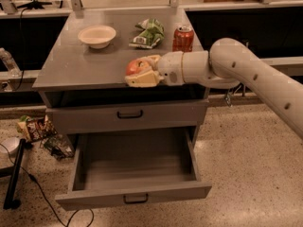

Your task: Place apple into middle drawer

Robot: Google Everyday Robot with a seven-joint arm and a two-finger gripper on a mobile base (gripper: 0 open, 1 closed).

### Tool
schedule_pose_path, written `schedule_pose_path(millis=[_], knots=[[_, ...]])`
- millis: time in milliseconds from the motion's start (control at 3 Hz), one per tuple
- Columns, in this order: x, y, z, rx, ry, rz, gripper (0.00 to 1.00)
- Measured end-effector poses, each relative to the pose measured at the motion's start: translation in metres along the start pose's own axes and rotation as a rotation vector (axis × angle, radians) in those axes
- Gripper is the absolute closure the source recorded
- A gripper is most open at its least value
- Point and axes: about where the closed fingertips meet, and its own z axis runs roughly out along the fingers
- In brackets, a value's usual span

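Observation:
The apple, red with orange-yellow patches, sits between the cream fingers of my gripper. The gripper is shut on the apple and holds it over the front edge of the grey cabinet top. My arm reaches in from the right. The middle drawer, grey with a small black bar handle, is pulled out wide open directly below, and nothing shows inside it. The matching drawer front above it is closed.
On the cabinet top stand a cream bowl at the back left, a green snack bag and a red soda can at the back. Snack wrappers and cables lie on the floor at the left.

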Motion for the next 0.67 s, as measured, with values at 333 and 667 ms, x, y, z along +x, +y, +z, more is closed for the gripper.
schedule_pose_path(millis=[333,667], knots=[[0.008,0.04,-0.028,-0.039,0.017,0.013,1.0],[0.034,0.076,-0.041,-0.045,0.052,-0.01,1.0]])
